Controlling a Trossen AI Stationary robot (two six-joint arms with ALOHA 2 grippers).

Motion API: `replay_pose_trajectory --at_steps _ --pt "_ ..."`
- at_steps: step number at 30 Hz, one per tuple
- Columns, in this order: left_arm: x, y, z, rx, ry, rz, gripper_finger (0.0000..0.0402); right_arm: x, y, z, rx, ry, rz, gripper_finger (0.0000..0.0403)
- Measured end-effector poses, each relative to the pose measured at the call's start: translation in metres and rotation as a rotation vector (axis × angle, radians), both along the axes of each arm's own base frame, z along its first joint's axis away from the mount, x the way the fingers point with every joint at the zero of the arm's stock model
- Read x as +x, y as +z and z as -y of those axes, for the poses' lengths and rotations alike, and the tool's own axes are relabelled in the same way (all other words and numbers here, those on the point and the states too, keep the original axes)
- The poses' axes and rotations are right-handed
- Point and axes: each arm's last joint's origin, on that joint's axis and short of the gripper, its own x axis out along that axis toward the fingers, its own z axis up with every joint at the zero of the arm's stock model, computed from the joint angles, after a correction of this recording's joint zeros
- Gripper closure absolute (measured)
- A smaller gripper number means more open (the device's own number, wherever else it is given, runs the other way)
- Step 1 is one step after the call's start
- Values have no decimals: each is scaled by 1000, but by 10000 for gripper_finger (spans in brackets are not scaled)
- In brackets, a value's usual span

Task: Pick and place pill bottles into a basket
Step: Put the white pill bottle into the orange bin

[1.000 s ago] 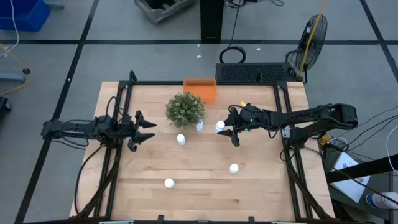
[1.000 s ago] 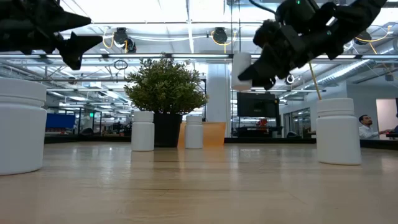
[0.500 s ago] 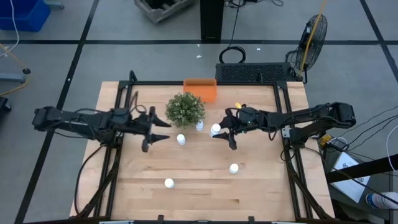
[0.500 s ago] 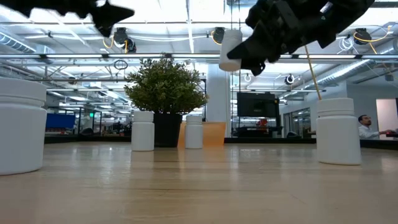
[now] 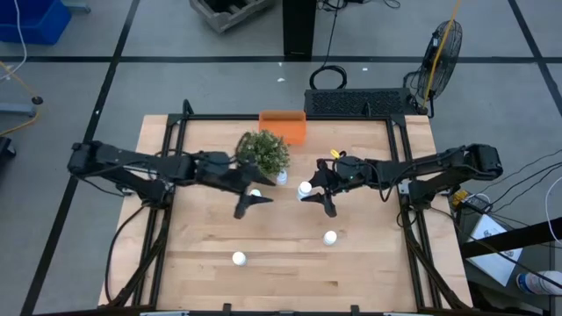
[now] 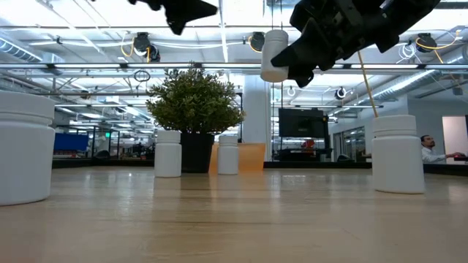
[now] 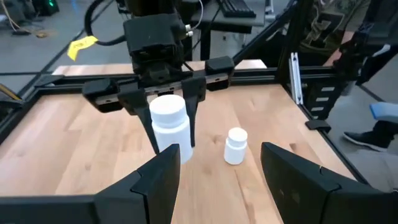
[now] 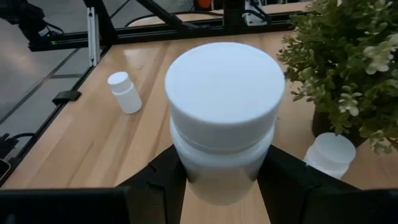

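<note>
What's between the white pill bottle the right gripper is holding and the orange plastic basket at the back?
Little stands directly between them. The right gripper holds the white pill bottle above the table. The bushy green potted plant sits just left of the line to the orange plastic basket, close enough to brush.

1. On the table [image 5: 369, 263]: plant [image 5: 262, 152] near the far-edge middle, basket [image 5: 283, 125] just behind it at the far edge.
2. Beside the plant's near side: one pill bottle [image 5: 281, 176] just right of it, another [image 5: 255, 195] a little nearer, under the left gripper [image 5: 252, 195].
3. Held bottle [image 5: 304, 188] clamped in the right gripper [image 5: 313, 195], raised off the wood, right of the plant.
4. Nearer the front edge: one bottle [image 5: 330, 237] right of centre, another [image 5: 238, 258] left of centre, well apart.
5. Left gripper up in the air, fingers parted, facing the right gripper across the table's middle.
</note>
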Motion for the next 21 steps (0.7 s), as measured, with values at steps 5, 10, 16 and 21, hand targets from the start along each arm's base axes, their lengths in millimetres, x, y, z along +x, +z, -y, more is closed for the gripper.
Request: replay_pose_trajectory --at_steps 5,10,16,21 --pt "24 0 -3 8 27 -21 172 0 0 -1 21 37 0 250" --pt "45 3 -12 22 96 -20 172 -1 0 -1 27 46 -9 249" --pt "60 -10 -13 4 55 -67 172 -2 1 -1 13 53 -7 248" --pt "65 -18 -13 5 55 -83 172 -2 0 -1 10 54 -7 250"
